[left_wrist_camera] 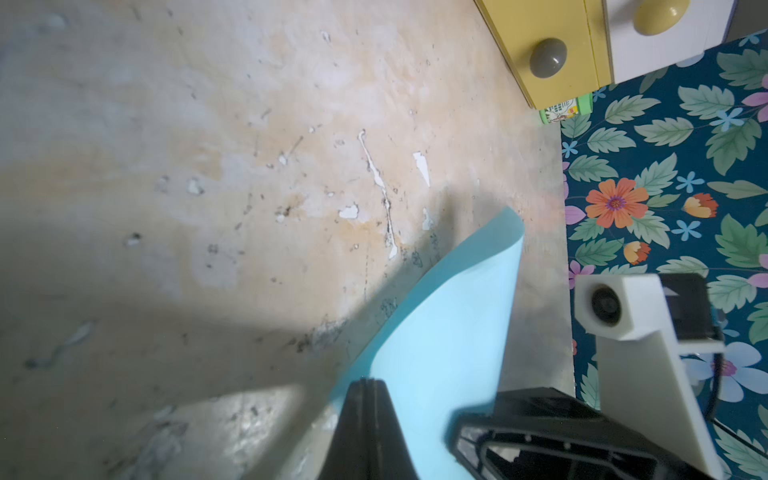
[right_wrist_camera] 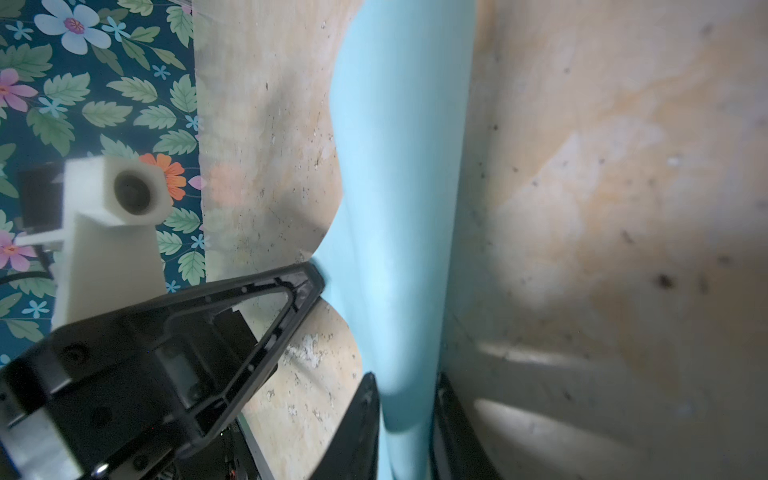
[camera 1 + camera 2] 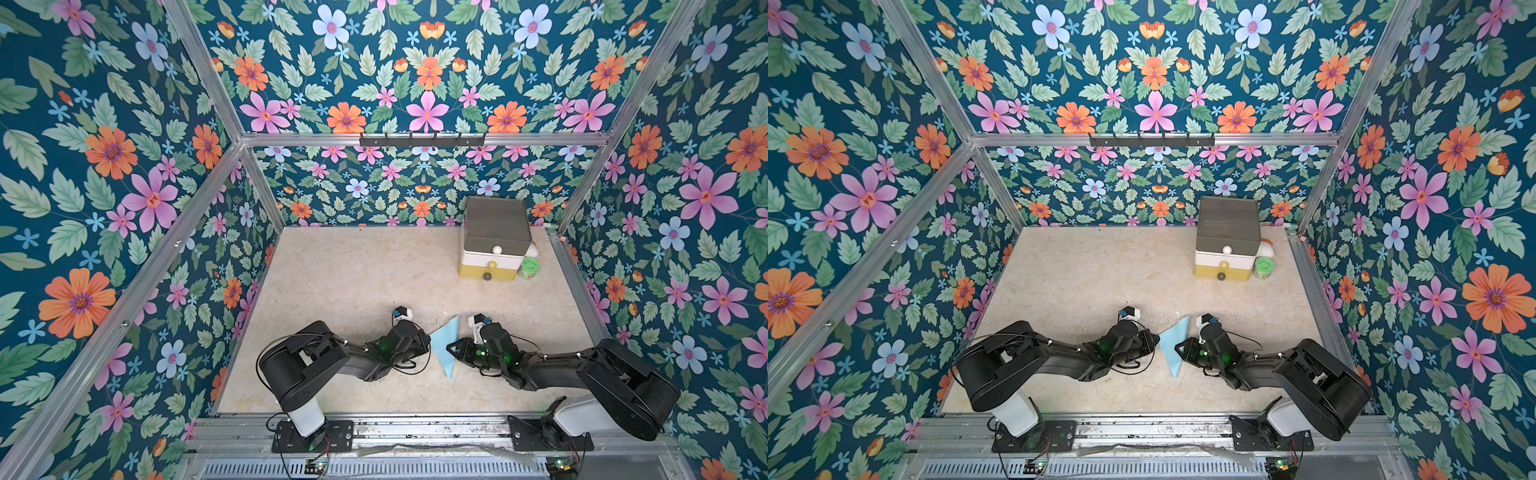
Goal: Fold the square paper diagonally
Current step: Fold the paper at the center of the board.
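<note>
Fingers on my left gripper [image 2: 319, 274] are pressed together, pinching the square paper [image 2: 399, 166] at one corner, right gripper [image 2: 405, 384] clamped across its bowed middle.

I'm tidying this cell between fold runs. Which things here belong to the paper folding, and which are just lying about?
In the job: the square paper; left gripper and right gripper, both pinching it.
Lying about: drawer unit; green tub beside it, at the back of the table.
</note>
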Tool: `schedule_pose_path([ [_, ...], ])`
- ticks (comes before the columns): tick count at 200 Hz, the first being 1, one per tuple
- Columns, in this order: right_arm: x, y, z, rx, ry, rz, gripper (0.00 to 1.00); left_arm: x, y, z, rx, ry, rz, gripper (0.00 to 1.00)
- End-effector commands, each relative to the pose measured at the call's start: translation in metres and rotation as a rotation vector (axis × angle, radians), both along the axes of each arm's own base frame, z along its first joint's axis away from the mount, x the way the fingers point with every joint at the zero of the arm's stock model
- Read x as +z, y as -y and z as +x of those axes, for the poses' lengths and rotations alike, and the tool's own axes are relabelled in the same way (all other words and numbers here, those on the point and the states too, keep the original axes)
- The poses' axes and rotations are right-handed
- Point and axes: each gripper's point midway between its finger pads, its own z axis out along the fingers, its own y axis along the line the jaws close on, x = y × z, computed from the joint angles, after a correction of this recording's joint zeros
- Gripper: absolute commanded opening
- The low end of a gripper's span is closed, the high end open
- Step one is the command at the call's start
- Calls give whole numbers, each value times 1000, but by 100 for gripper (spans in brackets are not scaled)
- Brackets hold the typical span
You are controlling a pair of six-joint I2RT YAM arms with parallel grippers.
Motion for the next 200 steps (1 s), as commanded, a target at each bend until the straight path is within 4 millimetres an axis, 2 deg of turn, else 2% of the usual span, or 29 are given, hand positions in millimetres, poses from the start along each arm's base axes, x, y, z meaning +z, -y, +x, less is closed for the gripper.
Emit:
schedule_pose_path([
  [1,2,1,2,1,7,20,25,3,6,1,-21,19,-10,0],
  [93,-4,4,0,6,-8,6,24,-10,6,0,-18,-10,-5,0],
  [135,-8,7,0,5,-8,-17,21,-15,1,-4,-14,-25,-1,0],
  [147,-9,8,0,8,-9,-25,20,-13,-1,-4,-7,-22,-2,11],
  [165,-10,9,-1,9,-9,-32,20,-7,-3,-1,2,-5,17,20],
  [187,-11,9,-1,12,-8,-40,20,3,-8,7,20,9,38,39],
  [200,-11,10,-2,15,-7,-44,19,12,-12,13,39,24,50,41],
])
